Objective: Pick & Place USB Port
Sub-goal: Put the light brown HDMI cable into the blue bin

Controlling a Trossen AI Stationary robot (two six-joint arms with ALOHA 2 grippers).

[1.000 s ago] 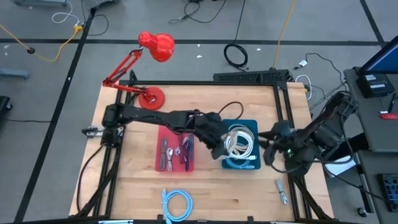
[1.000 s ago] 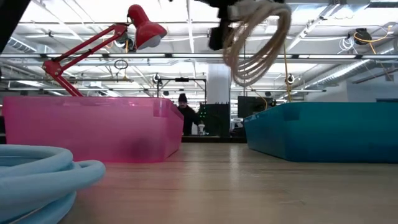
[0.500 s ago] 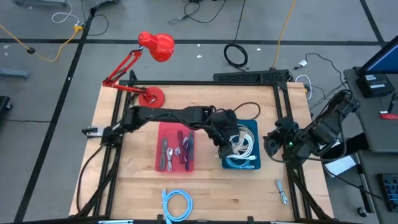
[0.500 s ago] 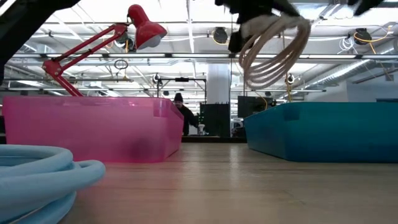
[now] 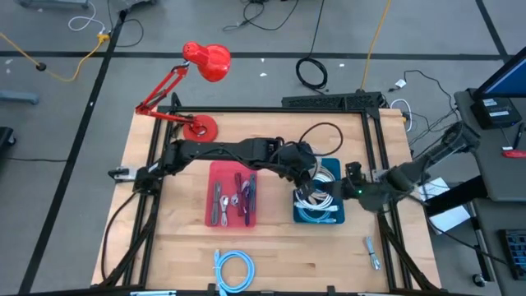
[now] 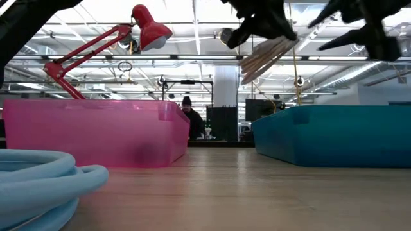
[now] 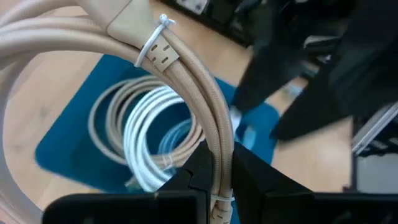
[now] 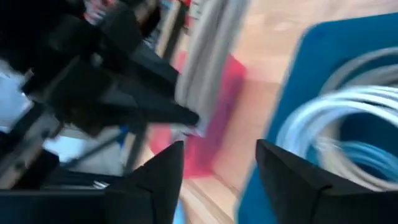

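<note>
Presently catalogued: one beige coiled cable [image 7: 186, 93], bound with a white tie, is held clamped between the fingers of the left hand [image 5: 306, 174] above the teal bin [image 5: 333, 217] on the worktop [image 5: 173, 247]; in the low view the coil [image 6: 266, 54] is seen clear above the bin's rim. Since a second ago the left hand has been carried from the edge of the teal bin to a place a little further over it, and the coil, then hanging as an open loop, is now seen tilted edge-on. The right hand [image 5: 352, 179], earlier drawn back at the worktop's edge, has been brought in beside the bin's far wall with its fingers about half open and nothing held. Already lodged in the teal bin: white, beige and pale blue coils. A pale blue coil [image 5: 233, 266] is left on the worktop near the front edge. Transport is judged nearly complete; passing the coil to the right hand is judged the next step
</note>
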